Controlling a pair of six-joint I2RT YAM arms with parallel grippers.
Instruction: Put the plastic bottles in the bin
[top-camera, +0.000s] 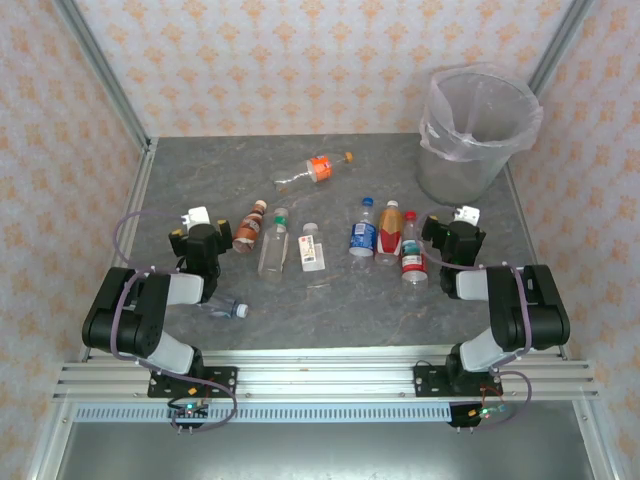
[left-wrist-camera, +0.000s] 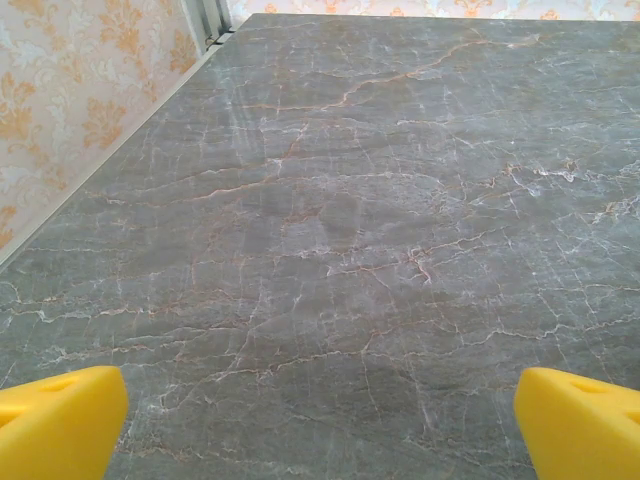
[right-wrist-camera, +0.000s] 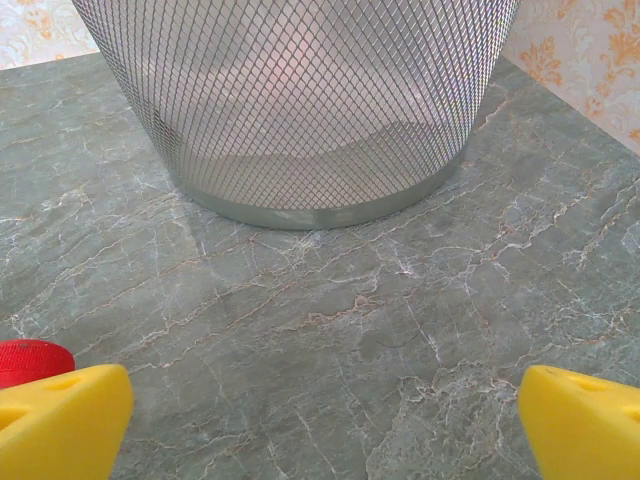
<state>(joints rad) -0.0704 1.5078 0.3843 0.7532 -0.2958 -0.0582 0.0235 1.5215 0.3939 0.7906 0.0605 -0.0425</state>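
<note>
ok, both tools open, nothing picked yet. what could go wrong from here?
1. The red-capped bottle lies close beside a neighbouring bottle; the right tool closing on it could knock that one rolling.
2. A clear bottle lies right by the left arm, near the front edge of the table; a swing could push it off.

The bin (top-camera: 455, 178), grey mesh lined with a clear bag, stands upright at upper right. An orange-labelled bottle (top-camera: 315, 170) lies at upper centre. Six bottles (top-camera: 363, 232) lie in a loose row mid-frame, caps upward. A clear bottle (top-camera: 225, 307) lies lower left.
</note>
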